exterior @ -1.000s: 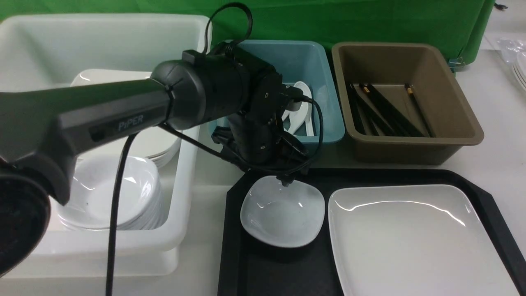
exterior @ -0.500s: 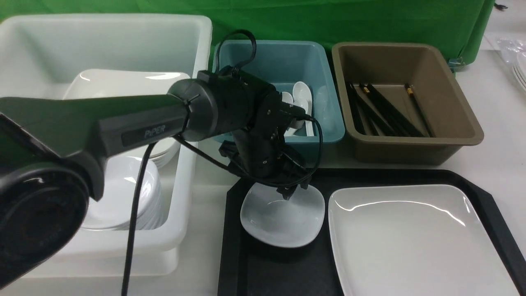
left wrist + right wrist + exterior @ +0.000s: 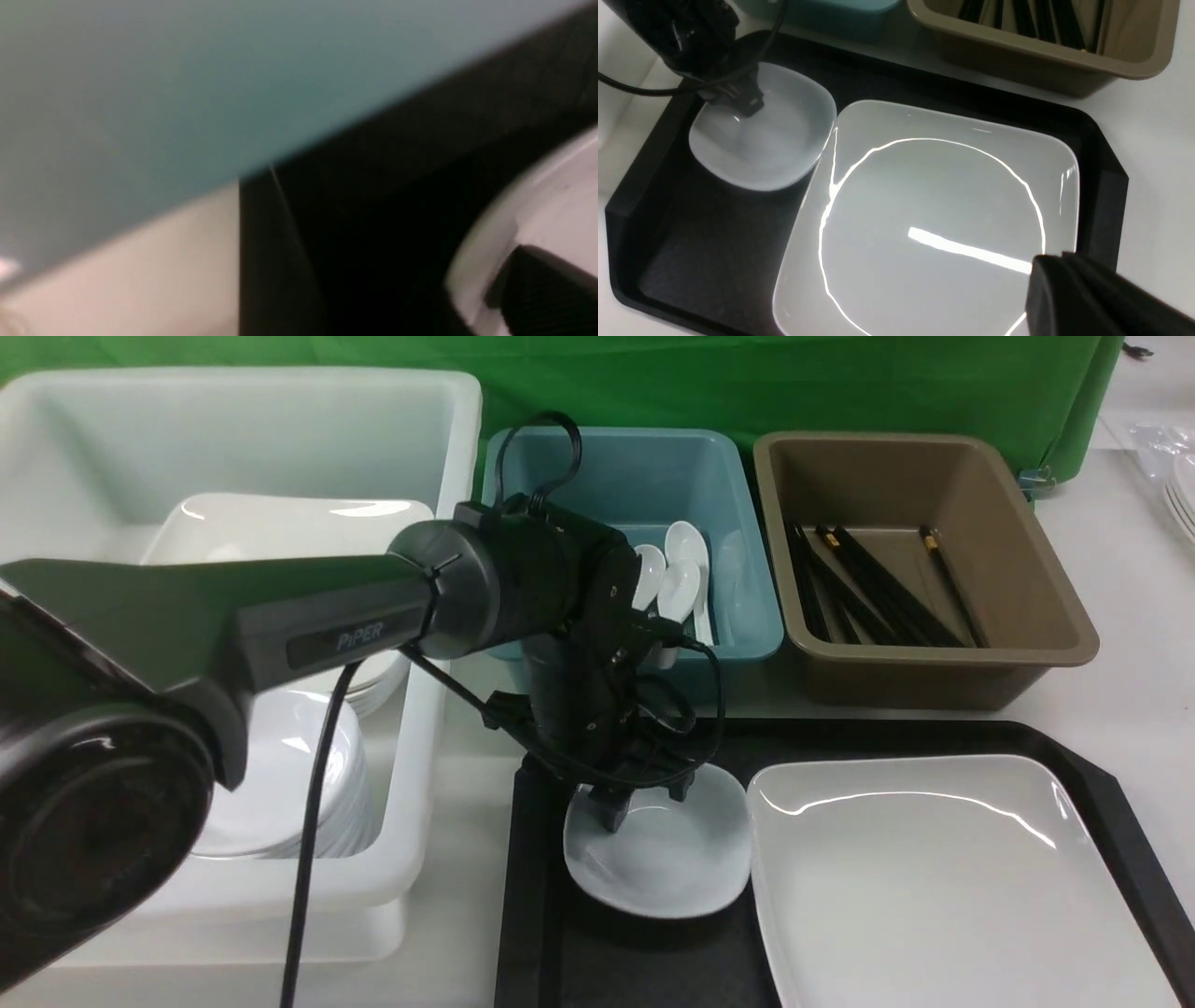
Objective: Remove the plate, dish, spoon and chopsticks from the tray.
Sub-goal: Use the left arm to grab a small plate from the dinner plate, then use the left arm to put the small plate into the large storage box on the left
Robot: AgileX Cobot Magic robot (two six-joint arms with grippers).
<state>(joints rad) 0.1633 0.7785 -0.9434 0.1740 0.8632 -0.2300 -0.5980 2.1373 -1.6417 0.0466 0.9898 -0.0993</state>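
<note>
1. Dish (image 3: 672, 863) sits at the tray's (image 3: 597, 961) far-left corner, right against the plate (image 3: 934, 887).
2. We see the left pincer (image 3: 646, 803) closing on its far rim.
3. Our right pincer (image 3: 1048, 284), closed together, hovers over the plate.

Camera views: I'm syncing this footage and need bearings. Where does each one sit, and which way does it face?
Front view: between the arms, facing forward and down over the tray; the left arm shows, left claw at the dish.
Left wrist view: close, blurred, facing the teal tub; one claw finger shows.
Right wrist view: above, looking down on the plate; right claw at the edge.
Shared: all show the dish on the tray.
</note>
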